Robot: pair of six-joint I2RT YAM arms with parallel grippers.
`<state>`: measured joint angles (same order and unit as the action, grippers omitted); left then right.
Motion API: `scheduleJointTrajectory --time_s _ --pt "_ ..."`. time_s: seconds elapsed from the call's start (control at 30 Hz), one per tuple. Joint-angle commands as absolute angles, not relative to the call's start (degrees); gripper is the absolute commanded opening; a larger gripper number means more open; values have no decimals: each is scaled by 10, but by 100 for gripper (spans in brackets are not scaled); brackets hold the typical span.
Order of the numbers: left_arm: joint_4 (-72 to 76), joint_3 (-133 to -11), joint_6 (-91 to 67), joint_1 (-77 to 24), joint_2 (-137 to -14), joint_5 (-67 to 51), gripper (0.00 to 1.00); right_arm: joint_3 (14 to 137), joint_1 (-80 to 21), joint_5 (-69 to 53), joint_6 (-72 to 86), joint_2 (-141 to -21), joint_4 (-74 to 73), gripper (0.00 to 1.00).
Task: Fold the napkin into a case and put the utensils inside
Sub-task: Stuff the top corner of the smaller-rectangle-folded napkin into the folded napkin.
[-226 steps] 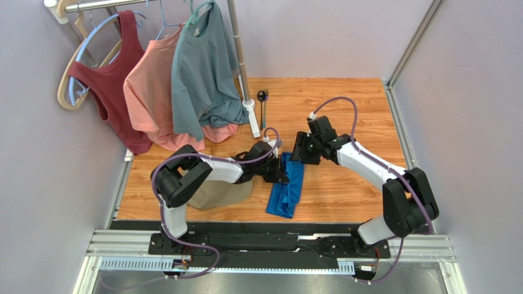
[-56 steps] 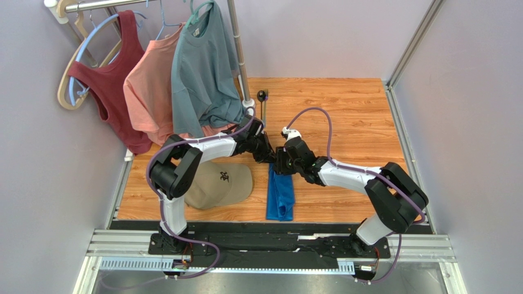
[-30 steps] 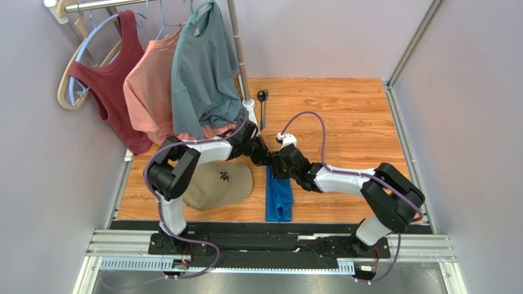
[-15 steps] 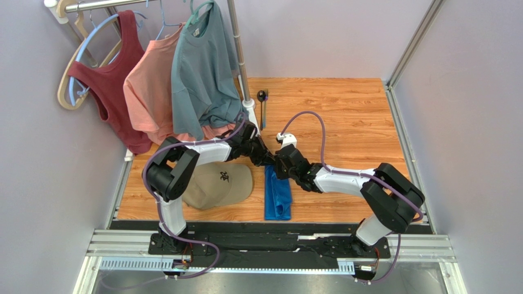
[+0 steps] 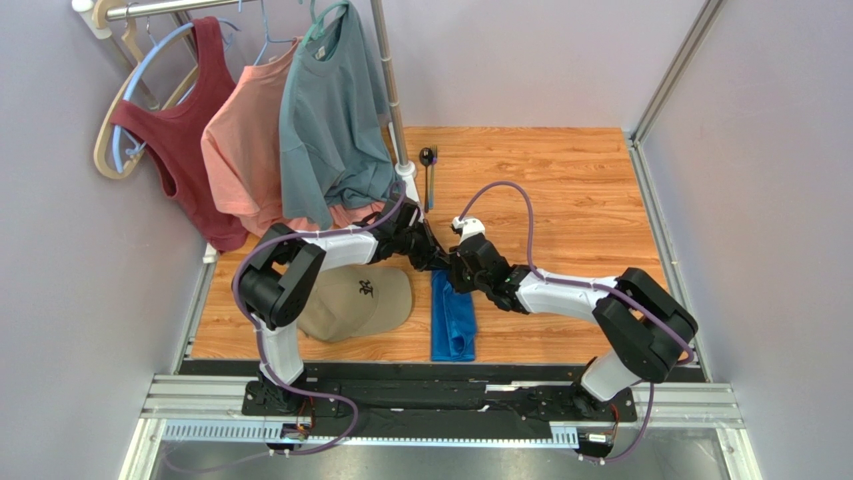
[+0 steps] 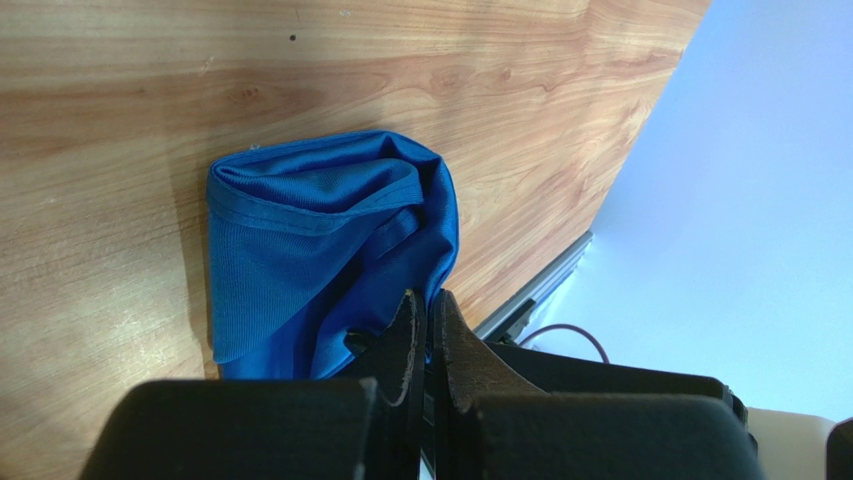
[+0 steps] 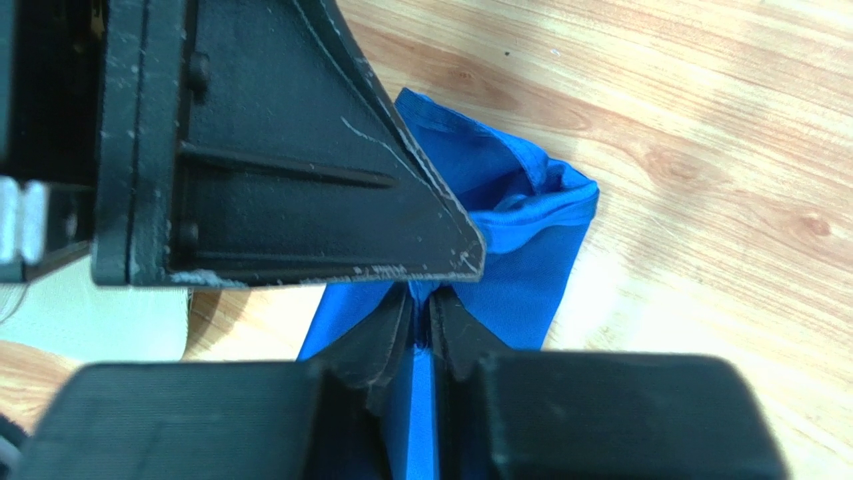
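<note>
Since your two grippers meet at its far end, the napkin (image 5: 454,318) lies behind them, long axis running straight back; left gripper (image 6: 420,300): pressed shut, cloth at its tips; right gripper (image 7: 420,315): narrow, pinching the blue cloth; utensils (image 5: 429,172): ahead of both, nearer the left gripper.

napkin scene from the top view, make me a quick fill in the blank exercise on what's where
The napkin lies on the table just right of the tan ____.
____ garments hang from the rack.
The left end effector and right end effector meet at the napkin's end nearer the ____.
Missing: cap; three; utensils.
</note>
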<state>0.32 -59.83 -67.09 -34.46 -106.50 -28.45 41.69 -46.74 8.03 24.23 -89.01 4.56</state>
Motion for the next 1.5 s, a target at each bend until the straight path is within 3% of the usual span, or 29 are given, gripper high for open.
scheduleJointTrajectory --time_s 0.0,0.07,0.17,0.6,0.83,1.03,1.17,1.37,1.43,1.47 --pt "21 -604 -662 -343 -1039 -282 0 405 -456 55 249 -869 68 18" --pt "18 -604 -663 -342 -1033 -279 0 410 -455 50 247 -877 75 27" --pt "15 -606 -664 -343 -1030 -278 0 410 -455 43 245 -880 89 31" --pt "26 -586 -689 -343 -1032 -284 0 389 -453 62 245 -867 132 30" --pt "30 -585 -693 -342 -1035 -285 0 380 -452 76 237 -851 135 36" --pt "28 -586 -693 -343 -1034 -286 0 390 -447 68 232 -860 134 25" --pt "31 -587 -689 -342 -1032 -287 0 393 -447 56 233 -866 131 0" --pt "32 -612 -624 -342 -1048 -292 0 403 -440 21 221 -853 87 0" --pt "27 -618 -590 -342 -1054 -285 10 408 -433 8 217 -851 71 0" --pt "11 -626 -578 -342 -1054 -280 22 412 -430 -17 215 -853 63 0"
